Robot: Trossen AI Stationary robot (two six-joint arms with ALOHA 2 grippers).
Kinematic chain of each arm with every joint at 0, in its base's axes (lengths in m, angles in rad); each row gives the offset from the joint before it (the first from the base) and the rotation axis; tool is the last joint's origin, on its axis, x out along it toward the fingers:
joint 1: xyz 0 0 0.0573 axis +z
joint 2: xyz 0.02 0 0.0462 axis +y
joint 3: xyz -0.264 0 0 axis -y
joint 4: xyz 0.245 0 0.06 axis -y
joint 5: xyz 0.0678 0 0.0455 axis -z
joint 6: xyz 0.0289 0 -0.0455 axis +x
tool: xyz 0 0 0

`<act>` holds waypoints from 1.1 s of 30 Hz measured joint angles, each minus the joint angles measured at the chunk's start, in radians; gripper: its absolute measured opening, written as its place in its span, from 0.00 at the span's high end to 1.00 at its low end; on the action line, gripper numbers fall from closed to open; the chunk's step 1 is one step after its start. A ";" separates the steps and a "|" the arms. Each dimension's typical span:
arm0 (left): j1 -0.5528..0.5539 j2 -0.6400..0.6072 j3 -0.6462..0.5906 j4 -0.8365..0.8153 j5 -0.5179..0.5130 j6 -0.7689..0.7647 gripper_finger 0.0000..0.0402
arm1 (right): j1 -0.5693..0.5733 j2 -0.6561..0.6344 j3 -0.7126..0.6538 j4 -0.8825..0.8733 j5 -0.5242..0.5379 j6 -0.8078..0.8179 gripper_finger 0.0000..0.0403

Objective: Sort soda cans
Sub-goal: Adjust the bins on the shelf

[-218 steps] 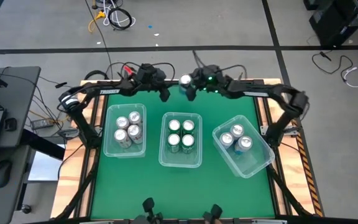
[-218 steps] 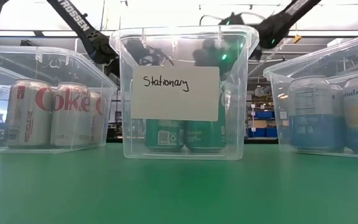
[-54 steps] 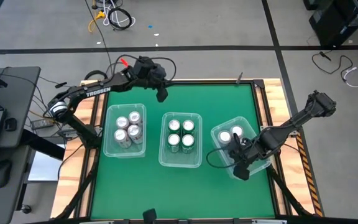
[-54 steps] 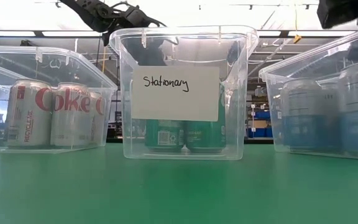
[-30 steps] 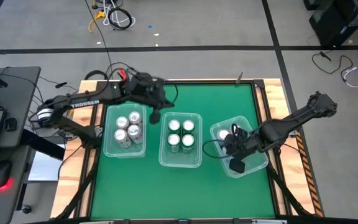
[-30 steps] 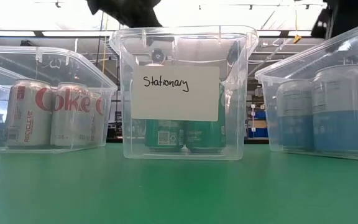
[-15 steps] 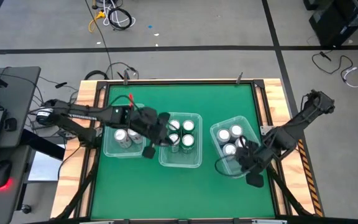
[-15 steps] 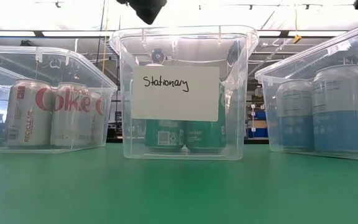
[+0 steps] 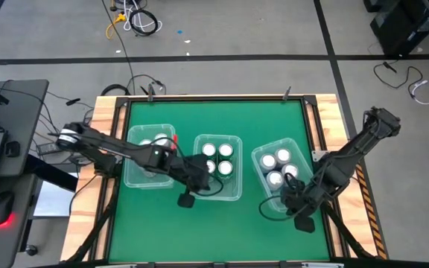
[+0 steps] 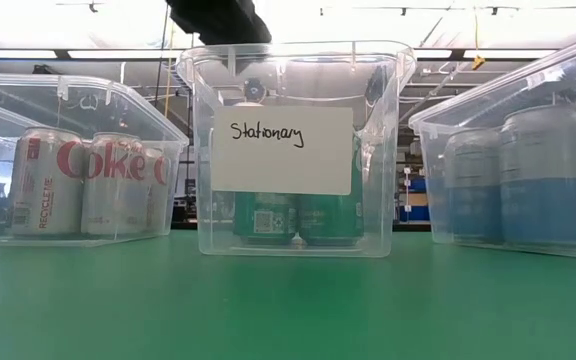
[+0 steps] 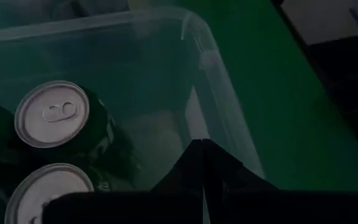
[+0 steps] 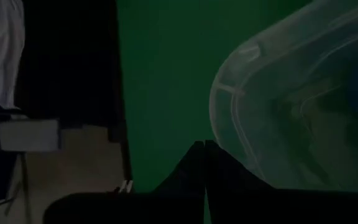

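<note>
Three clear rectangular plastic bins (image 9: 146,181) of small aluminium soda cans (image 9: 208,150) were flanked by the left gripper (image 9: 185,199) and right gripper (image 9: 303,223), both fully closed, nothing held.

surface: green table (image 9: 214,123) | on it: three clear bins (image 9: 216,195)

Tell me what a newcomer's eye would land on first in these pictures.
Three clear bins stand in a row on the green table, each holding silver-topped soda cans. The middle bin bears a handwritten label reading "Stationary". Both dark arms reach low over the near side: the left hand sits shut by the middle bin's near-left corner, and the right hand sits shut just off the right bin's near edge.
</note>
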 joint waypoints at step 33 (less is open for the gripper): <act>0.024 -0.086 0.064 -0.483 -0.262 -0.309 1.00 | -0.120 -0.004 0.198 -0.758 0.179 0.075 1.00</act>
